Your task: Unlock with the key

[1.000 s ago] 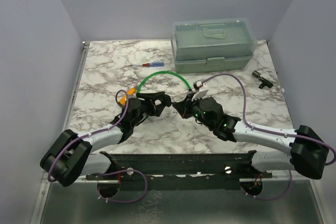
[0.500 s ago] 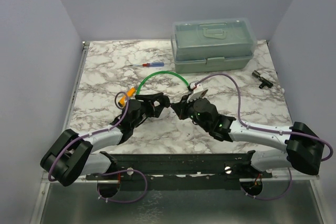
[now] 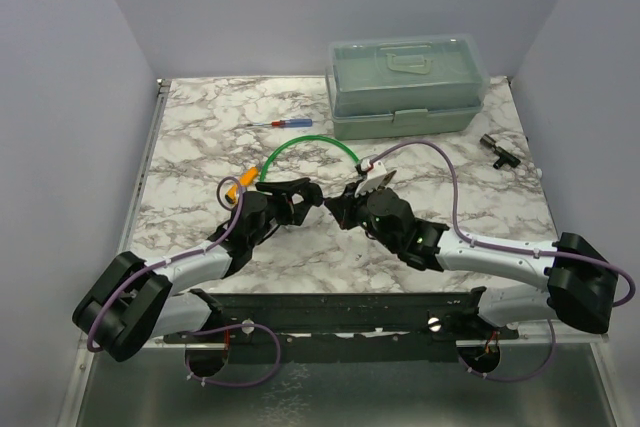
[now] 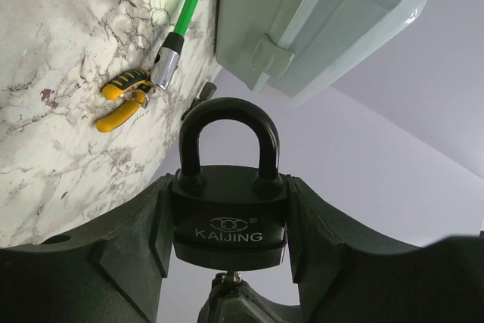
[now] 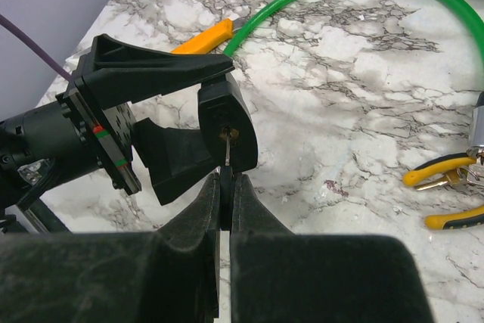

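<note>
**Key at the padlock's keyhole; both pincers engaged**

Reference item: the black padlock (image 4: 229,221), marked KAIJING, held clear of the marble desk (image 3: 200,137) near its middle.

Left pincer (image 3: 298,194): clamped on the padlock, one finger bearing on each flank of the body. Both legs of the shackle sit in the body, and the shackle points away from the wrist.

Right pincer (image 5: 226,183): closed on the dark head of the key (image 5: 226,153), with nothing but that head between the fingers. The short silver blade projects past the fingertips, in line with the pincer. Its tip meets the keyhole on the padlock's underside. How far the blade has entered cannot be judged. In the left wrist view it shows only as a small silver stub touching the middle of that underside. The two pincers face each other tip to tip, with padlock and key between them.

Surroundings, taken from the padlock:
- A green cable (image 3: 310,142) arcs over the desk just beyond the padlock.
- The cable's metal end lies against the yellow-handled pliers (image 5: 439,172), to the right of the padlock and near it.
- A pale green plastic box (image 3: 405,87), lid down, stands well beyond the padlock at the far side of the desk.
- A red-and-blue-handled screwdriver (image 3: 285,124) lies beyond the padlock, between the cable's arc and the far edge.
</note>
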`<control>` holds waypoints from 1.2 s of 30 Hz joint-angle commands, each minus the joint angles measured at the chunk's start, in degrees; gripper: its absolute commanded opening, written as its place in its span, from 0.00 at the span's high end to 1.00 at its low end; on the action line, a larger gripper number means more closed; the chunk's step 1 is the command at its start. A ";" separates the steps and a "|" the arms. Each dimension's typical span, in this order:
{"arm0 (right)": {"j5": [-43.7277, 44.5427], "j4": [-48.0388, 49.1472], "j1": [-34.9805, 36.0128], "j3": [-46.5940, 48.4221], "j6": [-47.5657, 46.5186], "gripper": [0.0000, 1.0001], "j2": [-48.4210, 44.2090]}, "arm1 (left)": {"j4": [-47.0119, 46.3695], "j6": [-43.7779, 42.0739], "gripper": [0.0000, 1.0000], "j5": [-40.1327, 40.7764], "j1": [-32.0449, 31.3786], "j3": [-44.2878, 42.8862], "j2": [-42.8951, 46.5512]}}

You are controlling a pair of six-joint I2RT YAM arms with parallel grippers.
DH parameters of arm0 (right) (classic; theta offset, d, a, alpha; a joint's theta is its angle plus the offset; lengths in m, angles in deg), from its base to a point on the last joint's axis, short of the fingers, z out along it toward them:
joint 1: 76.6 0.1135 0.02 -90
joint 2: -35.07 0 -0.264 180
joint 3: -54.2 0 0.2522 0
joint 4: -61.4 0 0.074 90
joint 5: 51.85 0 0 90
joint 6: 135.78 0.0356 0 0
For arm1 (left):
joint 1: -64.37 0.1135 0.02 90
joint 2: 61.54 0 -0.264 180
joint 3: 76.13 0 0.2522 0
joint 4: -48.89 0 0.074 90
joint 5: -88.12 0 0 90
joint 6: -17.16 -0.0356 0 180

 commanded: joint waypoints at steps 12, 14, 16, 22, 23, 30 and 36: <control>-2.07 0.60 0.46 3.94 -7.96 1.00 4.32 | -2.17 0.29 1.00 -2.76 -0.51 -2.10 1.67; -3.33 1.34 0.44 3.56 -9.22 1.00 4.40 | -1.97 0.29 1.00 -2.76 -0.51 -2.13 1.75; -6.22 3.55 0.44 2.55 -11.11 1.00 4.11 | -1.95 0.29 1.00 -2.76 -0.50 -2.13 1.86; -10.56 6.10 0.44 0.36 -11.70 1.00 3.28 | -1.95 -0.99 1.00 -3.91 -0.50 -2.61 2.02; -10.40 6.18 0.46 0.24 -10.95 1.00 3.15 | -1.95 -1.32 1.00 -4.58 -0.50 -2.75 1.92; 0.43 -2.08 0.35 3.43 4.99 1.00 2.58 | -1.95 -3.21 1.00 -5.08 -0.42 -2.87 2.54; -5.68 -2.12 0.35 2.28 -2.08 1.00 1.62 | -1.08 -3.27 1.00 -1.22 0.07 -0.88 5.08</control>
